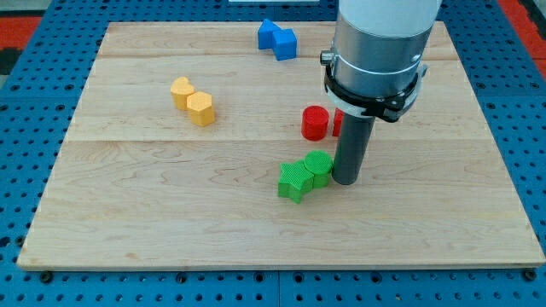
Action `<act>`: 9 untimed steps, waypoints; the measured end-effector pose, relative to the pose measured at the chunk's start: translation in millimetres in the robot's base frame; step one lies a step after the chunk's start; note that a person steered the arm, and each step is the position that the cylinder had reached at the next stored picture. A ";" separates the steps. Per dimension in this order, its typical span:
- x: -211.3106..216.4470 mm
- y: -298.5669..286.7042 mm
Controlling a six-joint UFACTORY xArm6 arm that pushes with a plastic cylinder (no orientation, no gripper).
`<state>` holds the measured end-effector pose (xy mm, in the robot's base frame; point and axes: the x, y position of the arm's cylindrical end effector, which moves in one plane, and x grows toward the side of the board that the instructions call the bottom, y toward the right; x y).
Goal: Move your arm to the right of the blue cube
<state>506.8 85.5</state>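
The blue block [277, 38], a cube, lies near the view's top edge of the wooden board [171, 213]. My tip [347, 179] rests on the board well below it and somewhat to the view's right. The tip sits just right of the green blocks [304, 175], close to or touching the round one. Red blocks [316, 123] lie just above the tip, one a cylinder; another is partly hidden behind the rod.
Two yellow blocks [193, 101] lie together at the view's upper left. The arm's grey body [380, 51] hides part of the board's upper right. A blue pegboard table [26, 128] surrounds the board.
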 end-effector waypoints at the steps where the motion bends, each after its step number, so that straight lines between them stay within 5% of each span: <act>1: 4.2 3.5; 3: -106.3 64.7; 5: -227.1 31.3; 9: -234.1 24.5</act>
<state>272.6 110.1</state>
